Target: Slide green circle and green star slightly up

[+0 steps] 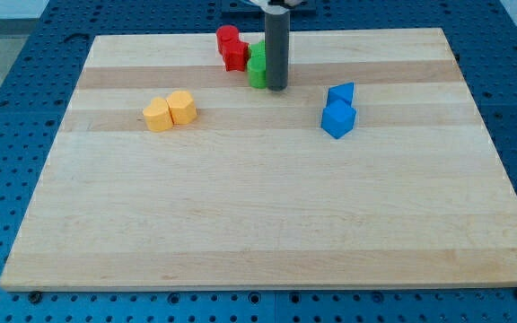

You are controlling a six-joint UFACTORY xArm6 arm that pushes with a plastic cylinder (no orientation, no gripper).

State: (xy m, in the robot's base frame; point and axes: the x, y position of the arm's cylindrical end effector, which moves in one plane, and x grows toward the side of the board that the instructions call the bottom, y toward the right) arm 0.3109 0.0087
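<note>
Wooden board (267,224) lies bare at its near half; farther back sit two yellow blocks (170,110) left and two blue blocks (338,109) right. At the far edge, the rod's tip (276,87) touches the green blocks (258,66), shapes indistinct, beside the red blocks (232,47); little room remains. No pincer exists.

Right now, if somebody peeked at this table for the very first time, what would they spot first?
Probably my dark rod near the view's top, its tip right beside the green blocks, which it partly hides, with the red blocks bunched just to their left. Next come the two yellow blocks touching at the view's left, and the two blue blocks at the right of the wooden board.
</note>
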